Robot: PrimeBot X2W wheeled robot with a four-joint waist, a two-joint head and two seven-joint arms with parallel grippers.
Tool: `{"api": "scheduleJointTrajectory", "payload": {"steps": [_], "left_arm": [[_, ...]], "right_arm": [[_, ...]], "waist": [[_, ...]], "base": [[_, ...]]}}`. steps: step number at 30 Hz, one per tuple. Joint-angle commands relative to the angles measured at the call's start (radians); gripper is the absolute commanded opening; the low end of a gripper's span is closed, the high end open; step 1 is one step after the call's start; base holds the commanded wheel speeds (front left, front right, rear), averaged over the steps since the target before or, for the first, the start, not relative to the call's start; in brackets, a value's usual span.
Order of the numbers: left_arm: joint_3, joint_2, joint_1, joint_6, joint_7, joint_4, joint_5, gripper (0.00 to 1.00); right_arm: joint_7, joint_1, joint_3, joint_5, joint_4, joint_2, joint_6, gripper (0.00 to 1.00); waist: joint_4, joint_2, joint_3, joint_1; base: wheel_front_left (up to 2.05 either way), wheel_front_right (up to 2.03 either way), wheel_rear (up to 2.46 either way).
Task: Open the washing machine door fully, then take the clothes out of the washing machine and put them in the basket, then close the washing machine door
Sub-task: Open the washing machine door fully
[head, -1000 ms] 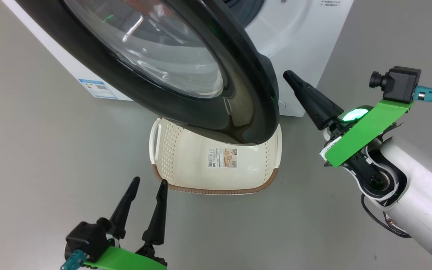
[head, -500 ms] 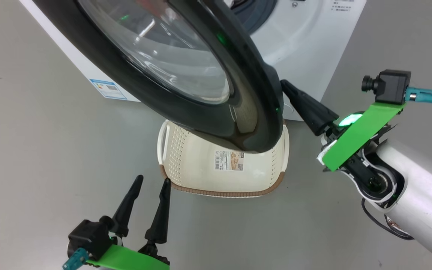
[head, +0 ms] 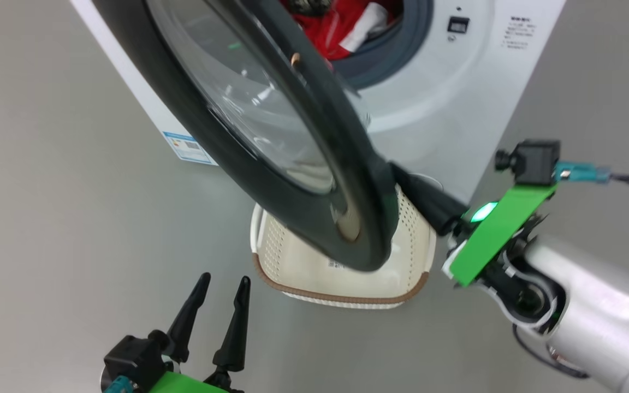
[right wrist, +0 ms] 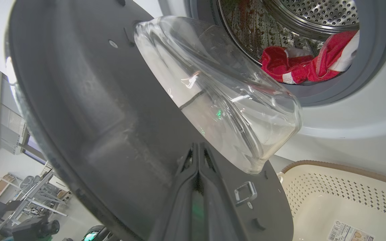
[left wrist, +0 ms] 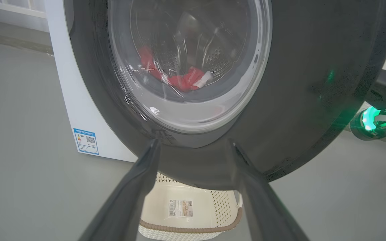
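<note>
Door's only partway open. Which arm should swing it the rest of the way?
Right, probably. The right gripper, jaws shut, sits behind the free edge of the washing machine door, tips at its inner face, placed to push. The left gripper hangs low before the outer face, jaws open.

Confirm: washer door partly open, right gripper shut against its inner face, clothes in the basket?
One thing is off: the clothes are in the washing machine drum, not in the basket; the right wrist view shows it. The rest holds: door partly open, right gripper shut at its inner face.
</note>
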Motion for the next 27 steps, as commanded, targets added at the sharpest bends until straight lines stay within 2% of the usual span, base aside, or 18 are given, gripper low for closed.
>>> {"api": "scheduleJointTrajectory", "payload": {"steps": [1,27], "left_arm": [[0.034,0.01,0.013,0.005,-0.012,-0.02,0.003,1.0],[0.035,0.01,0.085,0.002,-0.012,-0.013,0.024,1.0]], "right_arm": [[-0.005,0.042,0.017,0.008,-0.032,0.021,0.008,0.0],[0.004,0.106,0.09,0.03,-0.046,0.103,0.008,0.0]], "waist": [[0.027,0.0,-0.029,0.0],[0.142,0.0,-0.127,0.0]], "base": [[0.0,0.0,0.0],[0.0,0.0,0.0]]}}
